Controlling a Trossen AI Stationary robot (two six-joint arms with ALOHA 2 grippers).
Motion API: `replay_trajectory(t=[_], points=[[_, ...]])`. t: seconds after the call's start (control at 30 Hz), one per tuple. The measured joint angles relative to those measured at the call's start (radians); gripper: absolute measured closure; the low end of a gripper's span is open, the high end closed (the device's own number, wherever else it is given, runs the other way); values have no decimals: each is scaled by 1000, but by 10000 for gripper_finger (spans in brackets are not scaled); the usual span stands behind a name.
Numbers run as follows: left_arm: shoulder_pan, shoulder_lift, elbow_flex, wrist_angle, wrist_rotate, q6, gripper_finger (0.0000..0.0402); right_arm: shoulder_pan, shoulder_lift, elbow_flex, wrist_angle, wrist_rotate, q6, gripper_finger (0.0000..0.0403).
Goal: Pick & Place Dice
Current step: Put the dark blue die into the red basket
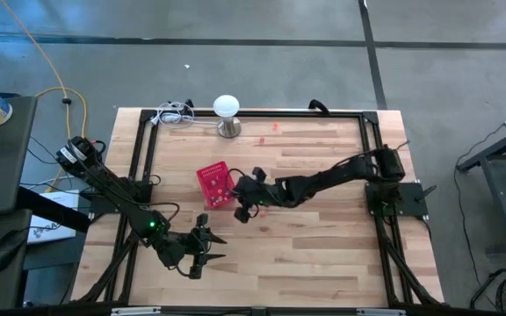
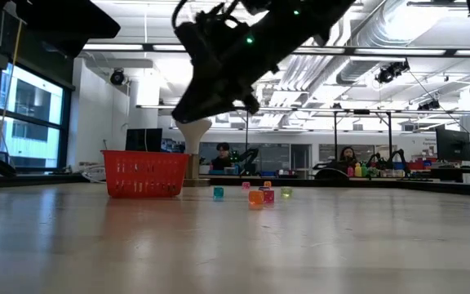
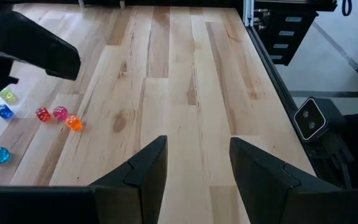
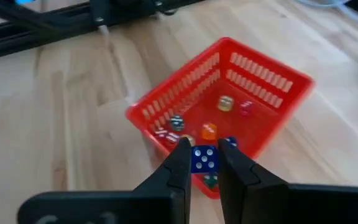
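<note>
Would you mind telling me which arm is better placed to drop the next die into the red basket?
The right arm. Its gripper already pinches a blue die just above the red basket, which holds several dice. The left gripper is open and empty, over bare table away from the basket.

red mesh basket (image 1: 213,183) near middle of wooden surface (image 1: 323,237) | white round lamp (image 1: 227,112) at far edge | white cable (image 1: 176,114) beside it | yellow cable (image 1: 46,61) on floor
</note>
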Motion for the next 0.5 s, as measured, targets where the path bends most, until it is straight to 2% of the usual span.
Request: replay_trajectory(t=[0.13,0.23,0.5], points=[[0,0,0,1,0,0,236,-13,56,54,4,-66,-24,373],[0,0,0,1,0,0,236,-19,94,74,-2,-71,-33,369],[0,0,0,-3,0,0,236,-20,112,82,3,-63,-78,262]])
